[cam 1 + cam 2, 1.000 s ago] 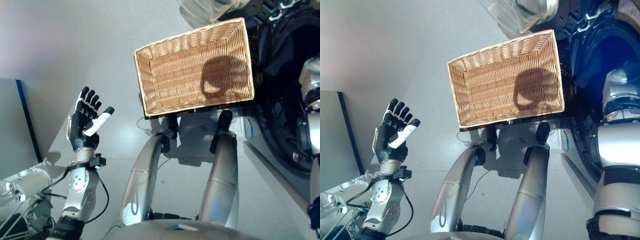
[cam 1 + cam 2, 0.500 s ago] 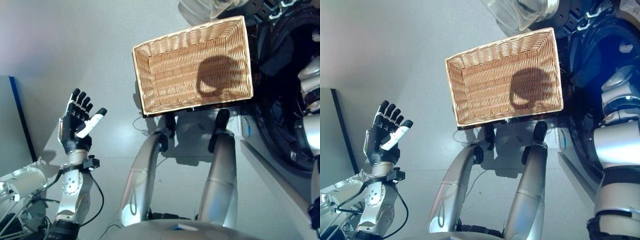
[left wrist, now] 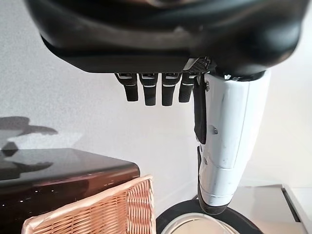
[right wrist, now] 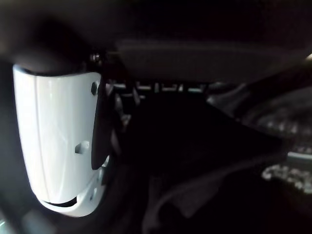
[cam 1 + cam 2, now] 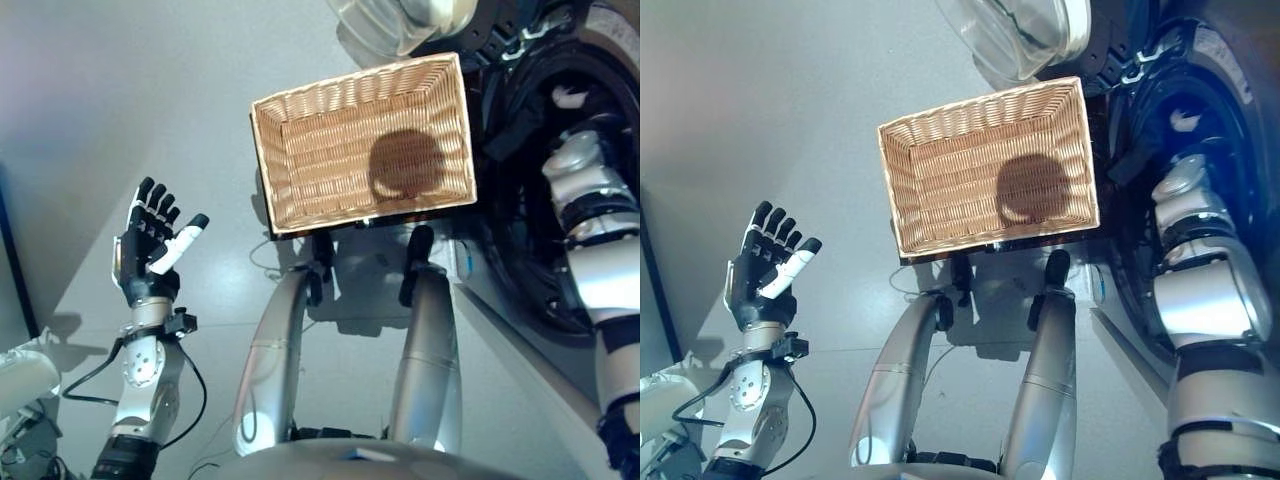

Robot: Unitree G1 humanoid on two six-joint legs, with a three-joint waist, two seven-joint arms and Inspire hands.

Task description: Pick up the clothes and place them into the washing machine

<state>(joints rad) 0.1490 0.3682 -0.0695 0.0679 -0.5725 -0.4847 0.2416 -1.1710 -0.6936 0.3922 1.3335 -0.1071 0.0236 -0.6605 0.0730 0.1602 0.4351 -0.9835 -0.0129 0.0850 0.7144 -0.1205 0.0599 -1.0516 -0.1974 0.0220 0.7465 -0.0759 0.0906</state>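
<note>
Two hands, far apart in their work. The left hand (image 5: 152, 250) is raised over the bare floor on the robot's left, fingers (image 3: 153, 90) straight and spread, thumb out, holding nothing. The right hand (image 4: 63, 146) is reached into the washer's dark drum (image 5: 545, 200); in the head views only its forearm, wrist and white thumb show, going in through the opening, and its own wrist view gives the white thumb against blackness with dim folds beyond — whether its fingers are spread or curled on cloth I cannot tell.

Outward from there: the wicker basket (image 5: 362, 140) sits just beside the washer, on a dark stand, between the two arms and ahead of the robot. It looks empty — bare weave across the whole bottom. No clothes lie in it or on the floor around it. A dark fold of what may be fabric hangs at the drum's rim (image 5: 505, 140); so the clothes, as far as can be judged, are already in the drum, straight ahead of the right hand. That hand is much the nearer one; the left is well apart, with the basket between it and the washer.

The glass door (image 5: 1015, 35) stands swung open beyond the basket's far edge. The door rim and basket corner flank the right forearm closely, and would be what to clear on pulling out.
</note>
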